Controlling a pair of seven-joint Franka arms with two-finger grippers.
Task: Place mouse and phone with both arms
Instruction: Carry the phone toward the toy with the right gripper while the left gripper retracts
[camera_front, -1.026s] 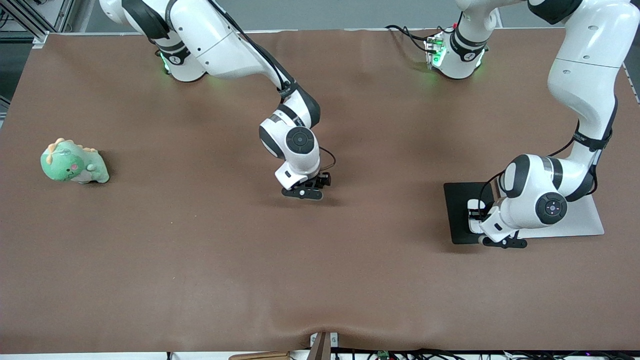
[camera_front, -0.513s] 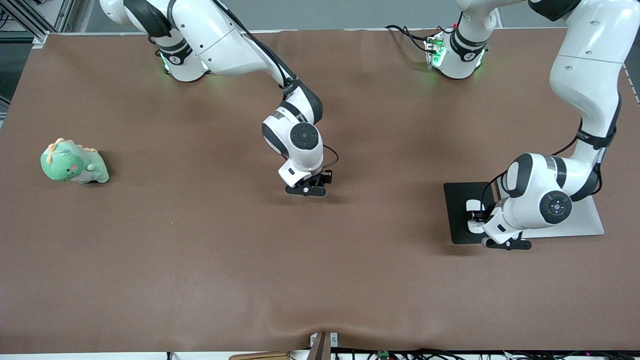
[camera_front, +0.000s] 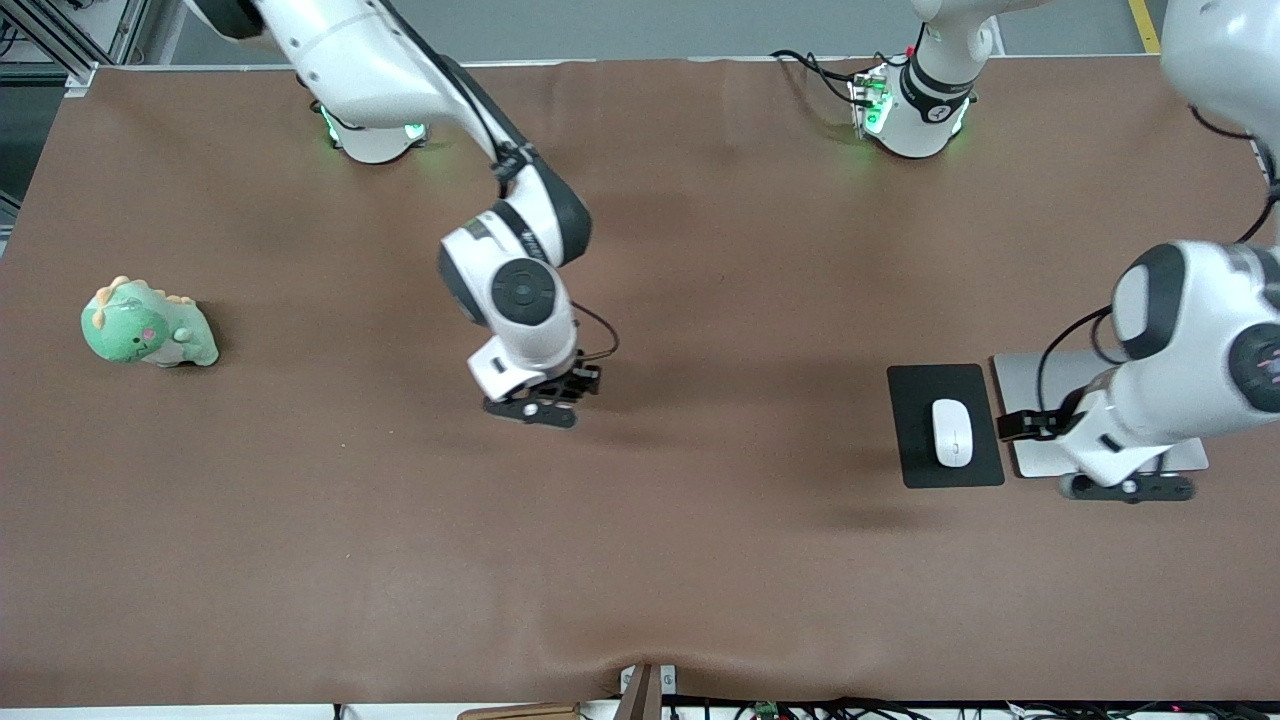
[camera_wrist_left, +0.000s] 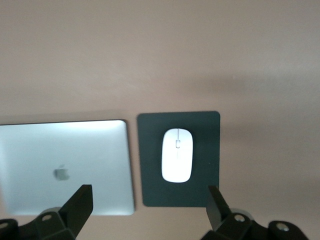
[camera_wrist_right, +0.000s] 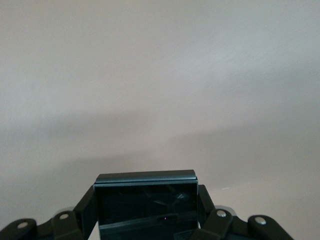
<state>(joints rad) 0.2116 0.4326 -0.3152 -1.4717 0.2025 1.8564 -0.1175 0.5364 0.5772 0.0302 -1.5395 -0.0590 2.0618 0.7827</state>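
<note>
The white mouse (camera_front: 952, 432) lies alone on the black pad (camera_front: 915, 392), its grey line showing in the left wrist view (camera_wrist_left: 176, 154). My left gripper (camera_front: 1127, 488) is open and empty, raised in the air over the edge of the silver laptop (camera_front: 1030, 372) beside the pad; its black fingers (camera_wrist_left: 79, 200) stand wide apart. My right gripper (camera_front: 532, 410) hangs low over the bare middle of the table and is shut on the phone (camera_wrist_right: 146, 202), a glossy black slab clamped between its fingers (camera_wrist_right: 86, 210). The hand hides the phone in the front view.
A green plush dinosaur (camera_front: 148, 325) sits at the right arm's end of the table. The closed laptop (camera_wrist_left: 65, 165) lies flat beside the pad (camera_wrist_left: 150, 150) at the left arm's end. Brown cloth covers the table (camera_front: 640, 560).
My left gripper has let go of the mouse, opened, risen and drawn off the pad toward the laptop. My right arm has carried the phone toward the right arm's end.
</note>
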